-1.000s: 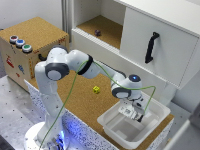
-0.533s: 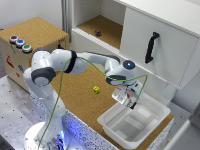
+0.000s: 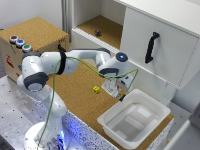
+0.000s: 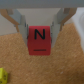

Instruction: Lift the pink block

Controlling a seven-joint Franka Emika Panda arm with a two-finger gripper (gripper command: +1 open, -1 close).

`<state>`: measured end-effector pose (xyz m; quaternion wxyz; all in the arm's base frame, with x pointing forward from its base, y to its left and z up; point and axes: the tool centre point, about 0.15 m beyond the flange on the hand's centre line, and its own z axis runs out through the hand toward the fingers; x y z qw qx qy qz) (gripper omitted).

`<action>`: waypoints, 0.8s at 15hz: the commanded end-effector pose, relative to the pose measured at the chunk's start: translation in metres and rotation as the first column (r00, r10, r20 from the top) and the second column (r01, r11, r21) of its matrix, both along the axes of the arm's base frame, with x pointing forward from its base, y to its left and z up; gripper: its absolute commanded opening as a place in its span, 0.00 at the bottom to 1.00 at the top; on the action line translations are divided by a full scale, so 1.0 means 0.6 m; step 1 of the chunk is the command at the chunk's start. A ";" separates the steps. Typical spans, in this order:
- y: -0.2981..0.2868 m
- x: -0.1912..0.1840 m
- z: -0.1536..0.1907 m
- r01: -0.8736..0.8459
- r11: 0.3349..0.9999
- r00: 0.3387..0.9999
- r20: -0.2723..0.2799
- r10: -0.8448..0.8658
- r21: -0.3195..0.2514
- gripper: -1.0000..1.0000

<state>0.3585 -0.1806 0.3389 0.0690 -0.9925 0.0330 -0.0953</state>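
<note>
In the wrist view the pink block [image 4: 40,42], a reddish-pink cube with a dark letter N on its face, sits between my gripper's [image 4: 40,35] two fingers. The fingers press its sides and hold it above the cork surface. In the exterior view the gripper [image 3: 116,91] hangs over the cork tabletop, between the yellow cube [image 3: 96,89] and the white tub [image 3: 150,102]. I can make out a small patch of the block there. The yellow cube also shows in the wrist view [image 4: 3,76], lying on the cork away from the block.
A small dark block [image 3: 98,33] lies inside the open cabinet shelf at the back. A cabinet door with a black handle [image 3: 151,46] stands at the exterior view's right. A wooden box with coloured buttons [image 3: 20,43] stands at the exterior view's left.
The gripper has risen from inside the white tub and moved toward the exterior view's left, now over the cork surface near the yellow cube.
</note>
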 end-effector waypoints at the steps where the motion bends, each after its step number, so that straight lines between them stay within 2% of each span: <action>1: 0.116 0.021 -0.077 0.002 0.989 0.999 0.043 0.004 -0.145 0.00; 6: 0.144 0.028 -0.121 -0.006 0.986 0.998 0.056 0.015 -0.165 0.00; 7: 0.151 0.026 -0.131 -0.004 0.985 0.999 0.043 0.012 -0.170 0.00; 8: 0.159 0.025 -0.147 0.015 0.984 1.000 0.003 -0.015 -0.175 0.00; 9: 0.172 0.022 -0.154 -0.010 0.979 1.000 0.010 0.012 -0.202 0.00; 12: 0.204 0.031 -0.151 -0.032 0.977 0.999 0.026 0.039 -0.210 0.00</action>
